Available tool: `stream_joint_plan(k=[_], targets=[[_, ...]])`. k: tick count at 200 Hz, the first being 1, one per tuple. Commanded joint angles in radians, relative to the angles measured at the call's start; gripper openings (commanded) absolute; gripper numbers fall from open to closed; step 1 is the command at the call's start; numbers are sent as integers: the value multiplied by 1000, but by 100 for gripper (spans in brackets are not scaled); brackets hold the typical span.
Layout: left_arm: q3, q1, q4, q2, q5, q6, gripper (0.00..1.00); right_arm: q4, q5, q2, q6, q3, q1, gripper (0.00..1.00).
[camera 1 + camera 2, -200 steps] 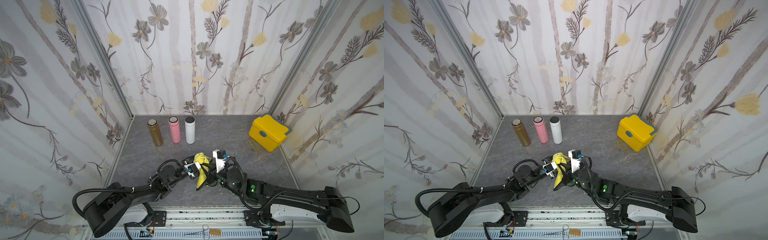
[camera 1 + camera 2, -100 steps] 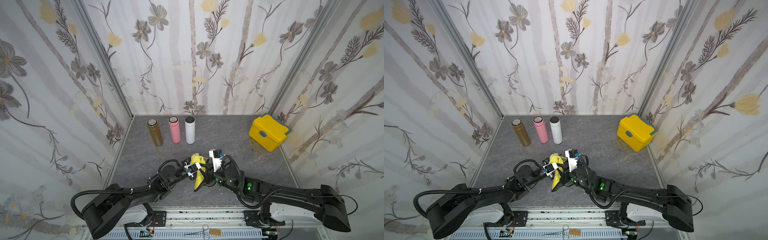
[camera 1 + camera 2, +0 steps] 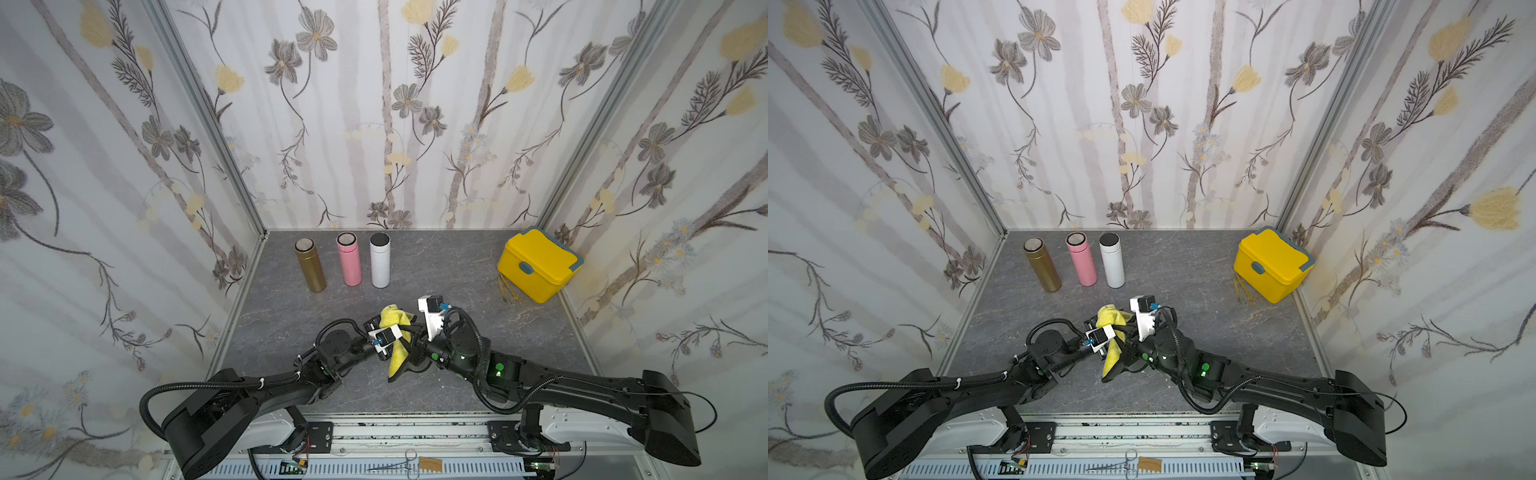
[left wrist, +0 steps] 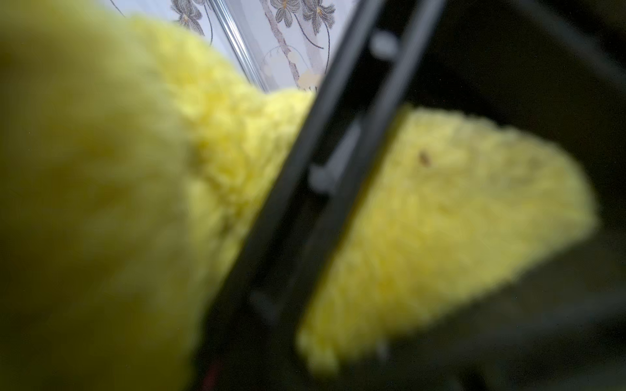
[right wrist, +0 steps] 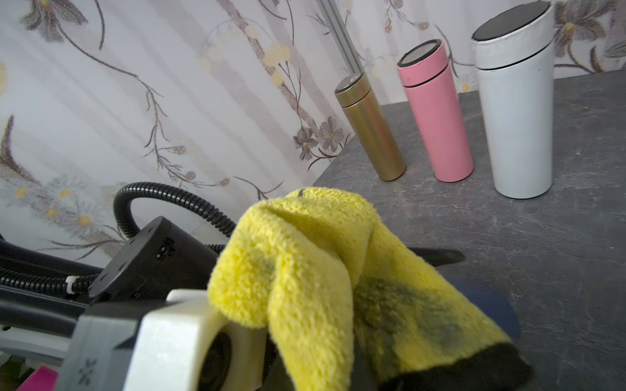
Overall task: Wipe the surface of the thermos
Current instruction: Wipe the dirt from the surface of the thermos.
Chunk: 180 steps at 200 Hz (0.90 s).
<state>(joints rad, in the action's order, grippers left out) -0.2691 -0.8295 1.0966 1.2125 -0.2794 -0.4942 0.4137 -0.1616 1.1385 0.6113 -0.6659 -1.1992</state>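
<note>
Three thermoses stand upright in a row at the back left of the grey table (image 3: 457, 266): a gold thermos (image 3: 311, 266) (image 5: 372, 128), a pink thermos (image 3: 350, 262) (image 5: 437, 115) and a white thermos (image 3: 380, 262) (image 5: 515, 111). My two arms meet low at the front middle, well short of that row. A yellow cloth (image 3: 395, 320) (image 5: 305, 270) with dark smudges is bunched over both sets of jaws and hangs down between them. My right gripper (image 3: 409, 332) is shut on it and my left gripper is partly open. Their fingertips are hidden under the fabric. The left wrist view shows mostly blurred cloth (image 4: 440, 220) and a black bar.
A yellow lidded box (image 3: 538, 266) sits at the back right against the wall. Flowered walls close in the table on three sides. The left arm's black hose (image 5: 162, 193) loops close beside the cloth. Scissors (image 3: 405, 461) lie on the front rail.
The right gripper has shifted slightly to the left, closer to the left gripper, and the cloth has moved with it. The right gripper has stayed shut and the left partly open. The thermoses have not moved.
</note>
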Motion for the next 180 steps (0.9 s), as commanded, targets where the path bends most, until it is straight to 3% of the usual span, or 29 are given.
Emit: stream_joint_plan(k=[1,40,105,152,180], targets=[[-21,-3,198,-6,-61,-1,0,-82,-7,9,-1,-2,4,0],[-23,-3,185,-13,-71,0,0,-66,-6,-50,18,60,102,0],[-25,-4,183,-12,-71,-1,0,-11,106,54,17,-5,23,0],[-19,-4,165,-35,-73,-1,0,-9,101,18,40,55,149,0],[-19,-3,161,-41,-72,-2,0,-14,112,26,41,32,126,0]])
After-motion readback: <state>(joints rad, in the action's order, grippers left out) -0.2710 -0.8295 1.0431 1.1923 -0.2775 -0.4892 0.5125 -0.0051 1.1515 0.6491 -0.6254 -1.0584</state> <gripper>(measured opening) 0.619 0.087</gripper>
